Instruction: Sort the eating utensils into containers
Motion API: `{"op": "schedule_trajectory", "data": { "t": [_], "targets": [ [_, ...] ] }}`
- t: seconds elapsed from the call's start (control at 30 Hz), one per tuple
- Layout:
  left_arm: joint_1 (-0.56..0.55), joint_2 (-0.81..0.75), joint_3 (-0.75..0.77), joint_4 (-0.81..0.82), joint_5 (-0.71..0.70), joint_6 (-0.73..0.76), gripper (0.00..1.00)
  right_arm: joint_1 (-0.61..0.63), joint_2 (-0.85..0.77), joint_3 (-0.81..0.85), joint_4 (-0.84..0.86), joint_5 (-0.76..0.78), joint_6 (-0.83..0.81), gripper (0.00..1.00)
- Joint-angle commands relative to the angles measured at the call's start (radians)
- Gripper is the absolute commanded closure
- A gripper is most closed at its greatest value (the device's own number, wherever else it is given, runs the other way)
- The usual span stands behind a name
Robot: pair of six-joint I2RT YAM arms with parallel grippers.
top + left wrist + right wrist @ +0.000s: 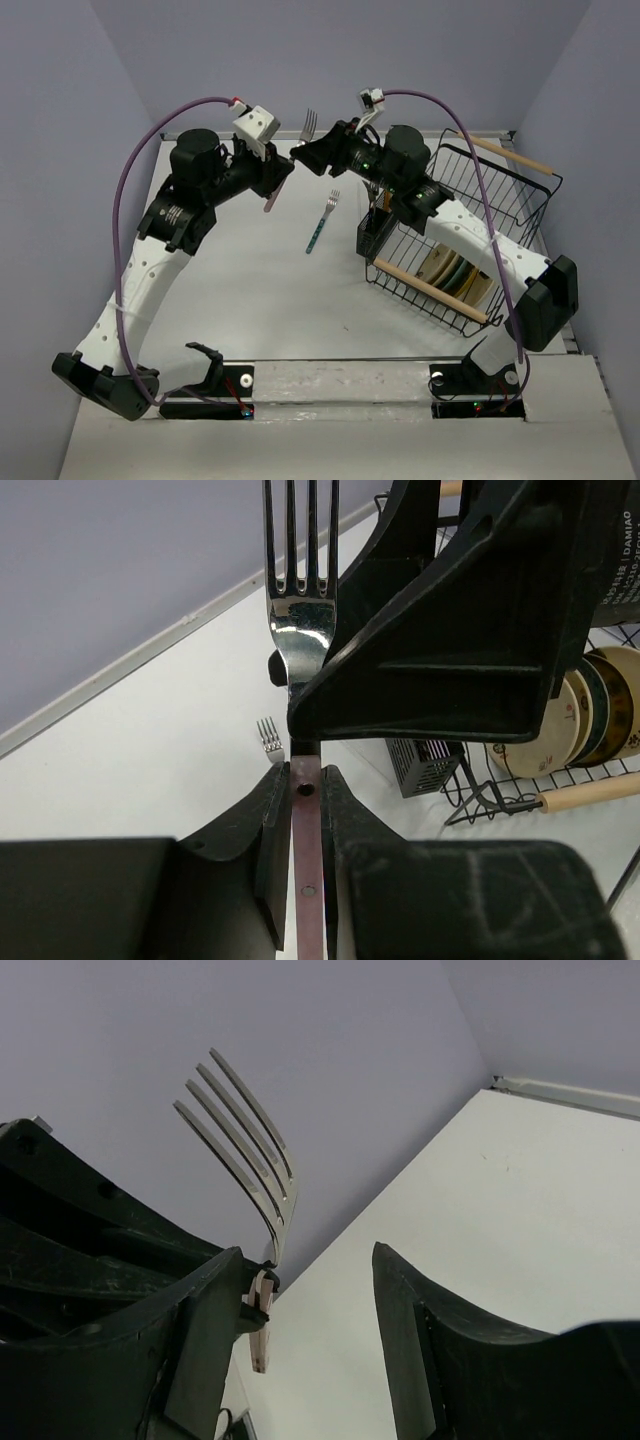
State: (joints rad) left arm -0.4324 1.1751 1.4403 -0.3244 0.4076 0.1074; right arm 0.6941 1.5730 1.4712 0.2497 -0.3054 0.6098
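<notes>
My left gripper (283,172) (305,772) is shut on the pink handle of a silver-headed fork (310,124) (300,620) and holds it above the table's far side, tines up. My right gripper (300,160) (310,1260) is open right at that fork. In the right wrist view the fork's neck (262,1250) lies against the inner face of the left finger (200,1340), well apart from the other finger. A teal-handled fork (321,225) (268,738) lies flat on the table. The small black slotted cutlery holder (372,238) (425,765) stands by the rack.
A big black wire rack (540,215) with wooden handles (430,290) stands at the right and holds round plates (455,272) (590,705). The back wall rises close behind the raised fork. Purple cables arc over both arms.
</notes>
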Motion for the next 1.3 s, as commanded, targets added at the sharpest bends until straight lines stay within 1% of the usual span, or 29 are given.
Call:
{"op": "schedule_trajectory", "data": {
  "t": [0.0, 0.07, 0.2, 0.27, 0.33, 0.37, 0.4, 0.47, 0.5, 0.67, 0.8, 0.83, 0.87, 0.93, 0.97, 1.0, 1.03, 1.07, 1.1, 1.17, 1.2, 1.23, 1.27],
  "targets": [
    [-0.008, -0.042, -0.020, 0.071, 0.019, -0.003, 1.00, 0.004, -0.019, -0.015, 0.108, 0.023, 0.041, 0.44],
    [-0.008, -0.037, -0.030, 0.076, 0.022, -0.005, 1.00, 0.004, -0.004, -0.012, 0.123, 0.015, 0.051, 0.52],
    [-0.008, -0.031, -0.031, 0.077, 0.022, -0.008, 1.00, 0.013, 0.038, 0.006, 0.132, -0.011, 0.071, 0.59],
    [-0.008, -0.028, -0.026, 0.079, 0.019, -0.009, 1.00, 0.013, 0.048, 0.005, 0.148, -0.012, 0.082, 0.64],
    [-0.008, -0.029, -0.023, 0.077, 0.017, -0.008, 1.00, 0.013, 0.064, 0.006, 0.158, -0.015, 0.088, 0.72],
    [-0.008, -0.029, -0.024, 0.077, 0.016, -0.006, 1.00, 0.013, 0.067, 0.009, 0.160, -0.021, 0.088, 0.75],
    [-0.008, -0.031, -0.027, 0.077, 0.014, -0.006, 1.00, 0.013, 0.074, 0.015, 0.160, -0.024, 0.088, 0.82],
    [-0.009, -0.032, -0.035, 0.076, 0.011, -0.002, 1.00, 0.013, 0.079, 0.014, 0.172, -0.034, 0.088, 0.91],
    [-0.009, -0.034, -0.038, 0.073, 0.010, 0.000, 1.00, 0.013, 0.081, 0.012, 0.177, -0.034, 0.088, 1.00],
    [-0.009, -0.051, -0.064, 0.070, 0.005, 0.017, 1.00, 0.013, 0.075, -0.006, 0.189, -0.032, 0.058, 1.00],
    [-0.009, -0.066, -0.086, 0.084, 0.007, 0.031, 0.99, 0.013, 0.029, -0.051, 0.188, 0.002, 0.010, 1.00],
    [-0.009, -0.069, -0.090, 0.085, 0.014, 0.032, 0.92, 0.013, 0.003, -0.072, 0.188, 0.020, -0.011, 1.00],
    [-0.009, -0.071, -0.093, 0.088, 0.020, 0.035, 0.87, 0.013, -0.010, -0.083, 0.186, 0.028, -0.025, 1.00],
    [-0.009, -0.072, -0.101, 0.096, 0.034, 0.037, 0.85, 0.013, -0.033, -0.103, 0.175, 0.051, -0.062, 1.00],
    [-0.009, -0.071, -0.100, 0.096, 0.040, 0.037, 0.82, 0.013, -0.053, -0.107, 0.168, 0.060, -0.074, 1.00],
    [-0.009, -0.071, -0.103, 0.097, 0.048, 0.038, 0.75, 0.013, -0.063, -0.114, 0.161, 0.068, -0.087, 1.00],
    [-0.009, -0.069, -0.101, 0.097, 0.056, 0.040, 0.57, 0.013, -0.074, -0.118, 0.149, 0.089, -0.099, 1.00],
    [-0.009, -0.071, -0.103, 0.097, 0.072, 0.043, 0.50, 0.013, -0.085, -0.124, 0.143, 0.100, -0.128, 1.00],
    [-0.009, -0.072, -0.106, 0.097, 0.080, 0.044, 0.38, 0.013, -0.111, -0.136, 0.135, 0.115, -0.143, 1.00],
    [-0.009, -0.080, -0.110, 0.097, 0.089, 0.048, 0.25, 0.013, -0.143, -0.149, 0.105, 0.169, -0.179, 1.00],
    [-0.009, -0.084, -0.116, 0.097, 0.086, 0.048, 0.18, 0.013, -0.162, -0.156, 0.089, 0.192, -0.224, 1.00],
    [-0.009, -0.092, -0.118, 0.096, 0.079, 0.049, 0.11, 0.013, -0.201, -0.160, 0.041, 0.213, -0.248, 1.00],
    [-0.009, -0.098, -0.123, 0.096, 0.053, 0.055, 0.08, 0.013, -0.221, -0.166, 0.013, 0.274, -0.299, 1.00]
  ]
}}
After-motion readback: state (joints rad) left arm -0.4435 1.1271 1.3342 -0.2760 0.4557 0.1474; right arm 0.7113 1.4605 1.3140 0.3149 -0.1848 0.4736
